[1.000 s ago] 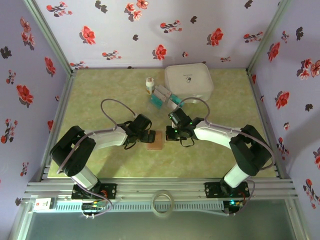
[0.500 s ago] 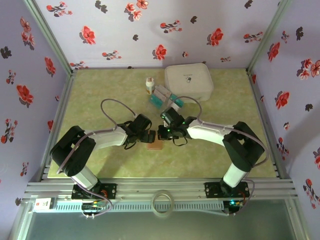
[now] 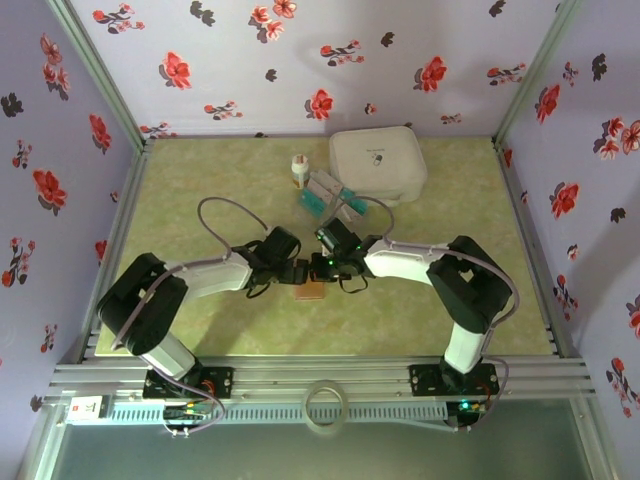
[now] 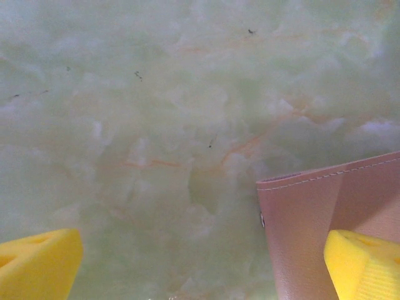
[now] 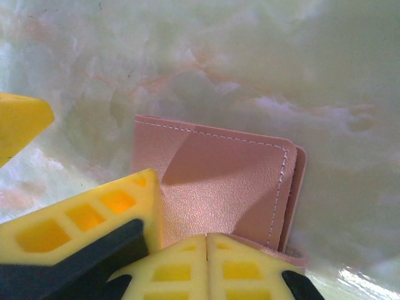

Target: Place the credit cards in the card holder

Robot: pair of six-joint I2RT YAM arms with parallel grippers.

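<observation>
The reddish-brown card holder (image 3: 311, 290) lies flat on the green marbled counter (image 3: 200, 180), a little below the centre of the overhead view. Both arms reach in over it from either side. The left gripper (image 3: 298, 272) comes in from the left and the right gripper (image 3: 319, 268) from the right, and the two nearly meet just above the holder's upper edge.

In the left wrist view the left gripper is spread wide open. One yellow finger (image 4: 37, 262) sits in the lower left corner over bare counter, and the other is in the lower right corner over the holder's stitched flap.

In the right wrist view the right gripper is closed, its two yellow fingers (image 5: 175, 272) pressed together at the bottom of the frame, right at the holder's near edge (whether they touch the leather I cannot tell). The holder fills the middle of that view, folded shut, with its white stitching running along the top and right edges.

The credit cards (image 3: 330, 196) lie in a loose teal and white cluster in the upper middle of the overhead view, well apart from the holder. They sit just beside a large white case (image 3: 378, 163) and near a small bottle (image 3: 298, 170).
</observation>
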